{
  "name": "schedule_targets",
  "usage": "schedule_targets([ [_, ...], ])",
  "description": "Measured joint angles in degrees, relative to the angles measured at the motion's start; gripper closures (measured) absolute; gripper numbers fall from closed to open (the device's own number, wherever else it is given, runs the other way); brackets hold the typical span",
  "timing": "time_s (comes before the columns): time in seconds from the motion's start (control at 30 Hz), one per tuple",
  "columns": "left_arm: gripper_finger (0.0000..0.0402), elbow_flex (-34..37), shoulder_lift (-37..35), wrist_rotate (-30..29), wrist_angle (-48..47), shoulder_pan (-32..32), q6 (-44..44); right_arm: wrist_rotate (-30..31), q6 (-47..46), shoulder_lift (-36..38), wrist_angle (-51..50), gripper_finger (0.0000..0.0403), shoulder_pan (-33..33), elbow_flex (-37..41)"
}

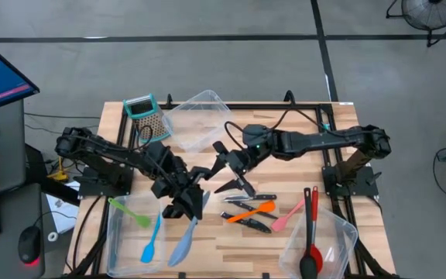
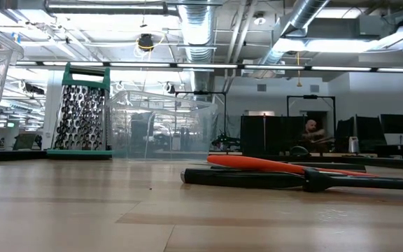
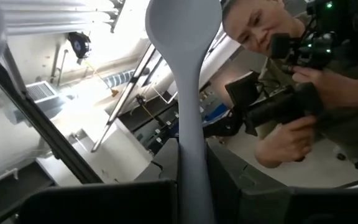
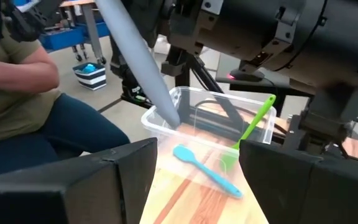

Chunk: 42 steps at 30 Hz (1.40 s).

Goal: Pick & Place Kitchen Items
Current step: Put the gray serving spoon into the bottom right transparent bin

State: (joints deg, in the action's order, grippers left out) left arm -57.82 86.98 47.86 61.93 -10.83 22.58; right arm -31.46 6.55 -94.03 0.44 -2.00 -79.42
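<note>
My left gripper (image 1: pixel 186 203) is shut on a grey spoon (image 1: pixel 183 244) in the air to the right of the clear left tub (image 1: pixel 113 232). The spoon also shows in the right wrist view (image 4: pixel 143 62), slanting down in front of that tub. A blue spatula (image 4: pixel 207 169) lies flat on the tub's floor. A green spatula (image 4: pixel 253 127) has its handle leaning on the tub's far wall. My right gripper (image 1: pixel 235 177) is open (image 4: pixel 196 171) and hovers at mid-table above the black-handled knives (image 1: pixel 248 200). Close by lie an orange spatula (image 1: pixel 252 212) and a pink one (image 1: pixel 288 216). My left gripper pinches the grey spoon's handle (image 3: pixel 188 158) between its two fingers. The spoon runs on ahead along the fingers to its bowl (image 3: pixel 182 25). It is lifted off the table and tilts slightly up toward the table's near edge. Its lower end (image 4: pixel 169 115) is in the air outside the left tub.
A metal grater (image 1: pixel 145 116) with a teal top and a tilted clear tub (image 1: pixel 200 116) stand at the far side. The right tub (image 1: pixel 339 232) holds a red spoon (image 1: pixel 313 225) and a black ladle (image 1: pixel 308 265). A person with hands on black control devices sits at the table's near side.
</note>
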Motion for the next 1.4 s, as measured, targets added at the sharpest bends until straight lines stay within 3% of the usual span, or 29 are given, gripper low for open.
schedule_targets([
  [0.9, 0.0373, 0.0, 1.5, -1.8, 4.6, 3.3, -7.5, -1.8, -2.7, 0.1, 3.2, 0.0179, 2.2, 0.0],
  [1.23, 0.0373, 0.1, 3.6, -2.6, 4.8, 5.6, -11.1, -3.4, -4.5, 0.1, -2.3, 0.0179, 4.2, 0.0],
  [1.4, 0.0373, 0.1, 2.9, -2.8, 5.3, 7.5, -17.0, -11.0, -3.5, 0.1, -7.9, 0.0179, 5.8, 0.0],
])
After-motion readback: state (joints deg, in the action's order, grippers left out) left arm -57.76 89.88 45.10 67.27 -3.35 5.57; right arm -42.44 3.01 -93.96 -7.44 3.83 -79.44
